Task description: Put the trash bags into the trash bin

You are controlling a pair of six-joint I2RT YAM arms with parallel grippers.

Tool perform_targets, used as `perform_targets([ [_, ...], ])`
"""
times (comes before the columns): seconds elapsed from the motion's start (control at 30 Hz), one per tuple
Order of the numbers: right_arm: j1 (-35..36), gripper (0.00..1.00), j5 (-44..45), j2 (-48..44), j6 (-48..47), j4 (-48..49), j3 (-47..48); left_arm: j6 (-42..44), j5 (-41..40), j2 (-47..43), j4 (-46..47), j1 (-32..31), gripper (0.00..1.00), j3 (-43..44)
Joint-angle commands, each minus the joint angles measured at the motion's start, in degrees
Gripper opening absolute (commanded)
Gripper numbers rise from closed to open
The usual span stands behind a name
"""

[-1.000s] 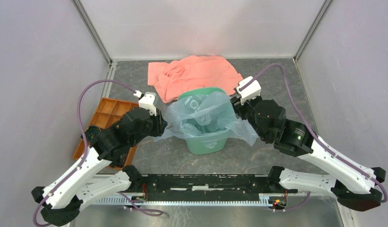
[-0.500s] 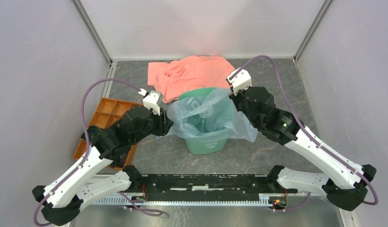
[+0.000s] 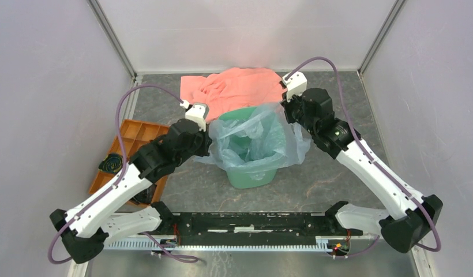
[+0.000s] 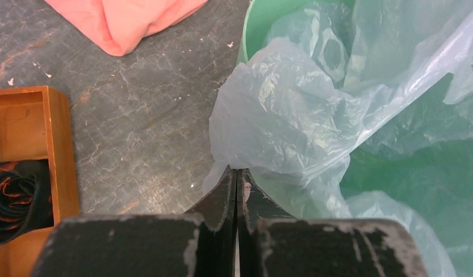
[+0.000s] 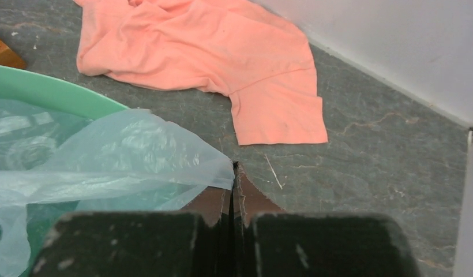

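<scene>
The pale blue-grey trash bag (image 3: pixel 254 138) is spread open over and inside the green trash bin (image 3: pixel 252 176) in mid-table. My left gripper (image 3: pixel 206 141) is shut on the bag's left edge, just outside the bin's left rim; the wrist view shows film (image 4: pixel 286 115) bunched at the closed fingertips (image 4: pixel 237 170). My right gripper (image 3: pixel 287 111) is shut on the bag's right corner (image 5: pixel 165 156) at the bin's far right rim (image 5: pixel 49 92), holding it up; its fingertips (image 5: pixel 234 170) are pressed together.
A salmon-pink cloth (image 3: pixel 234 89) lies just behind the bin, also in the right wrist view (image 5: pixel 222 52). An orange compartmented tray (image 3: pixel 127 144) with a dark coiled item (image 3: pixel 110 163) sits at the left. Walls enclose the left, back and right.
Both grippers have moved away from me with the bag's edges, the right one further back. The bag's mouth is stretched wider over the bin.
</scene>
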Motion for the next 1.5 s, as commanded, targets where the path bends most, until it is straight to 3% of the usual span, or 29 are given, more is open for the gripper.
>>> perform_targets([
  [0.0, -6.57, 0.0, -12.97, 2.57, 2.54, 6.38, -2.23, 1.32, -5.65, 3.75, 2.85, 0.46, 0.02, 4.48],
  [0.13, -12.04, 0.0, -21.21, 6.44, 5.14, 8.06, -3.55, 0.98, -6.31, 5.96, 2.8, 2.57, 0.02, 6.57],
  [0.37, -12.74, 0.08, -28.62, 7.23, 6.58, 11.67, -4.06, 0.75, 0.54, 7.59, 7.3, 10.9, 0.02, 5.54],
  [0.57, -12.99, 0.01, -28.88, 11.21, 7.73, 12.37, -2.26, -3.87, 19.42, 9.57, 16.8, 23.33, 0.02, -1.95],
  [0.77, -14.03, 0.01, -30.17, 13.08, 8.37, 15.2, -6.05, -7.25, 29.34, 13.36, 22.37, 26.47, 0.02, -4.94],
  [0.97, -14.61, 0.0, -31.81, 11.93, 8.29, 16.52, -12.28, -4.36, 27.17, 14.44, 18.89, 26.57, 0.02, 1.06],
  [1.23, -14.56, 0.04, -33.27, 8.41, 8.44, 16.58, -13.64, -8.58, 29.79, 10.3, 24.36, 26.55, 0.02, -14.77],
  [1.4, -14.59, 0.15, -29.96, 8.24, 7.39, 10.05, -12.63, -8.17, 27.11, 5.57, 20.98, 26.55, 0.02, -16.72],
  [1.47, -14.56, 0.2, -29.1, 6.34, 7.31, 6.34, -12.06, -7.47, 27.09, 4.48, 19.17, 26.56, 0.07, -16.16],
])
